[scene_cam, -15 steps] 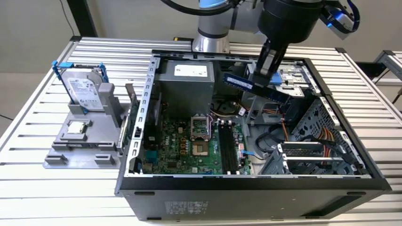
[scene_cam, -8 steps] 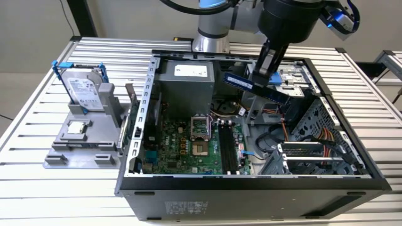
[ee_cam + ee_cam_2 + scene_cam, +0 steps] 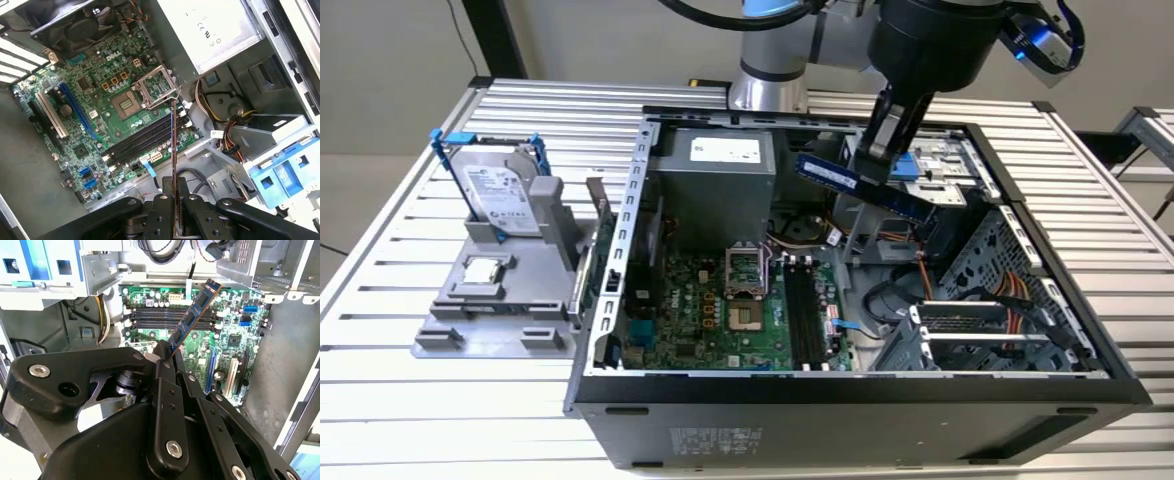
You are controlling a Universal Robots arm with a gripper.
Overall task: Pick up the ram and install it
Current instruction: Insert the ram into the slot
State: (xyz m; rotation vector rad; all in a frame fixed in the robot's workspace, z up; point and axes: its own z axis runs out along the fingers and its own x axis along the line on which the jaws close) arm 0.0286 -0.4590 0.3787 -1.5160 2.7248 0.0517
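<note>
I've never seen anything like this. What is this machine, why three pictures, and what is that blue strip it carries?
This is one robot arm with a gripper. The exterior view looks from off the arm at a slatted table bearing an open computer case. Both wrist views come from cameras riding on the arm, looking past the gripper at the green motherboard inside. The gripper is shut on the ram, a thin memory stick, held over the open case. A hard drive stands in a gray holder at the exterior view's left.
</note>
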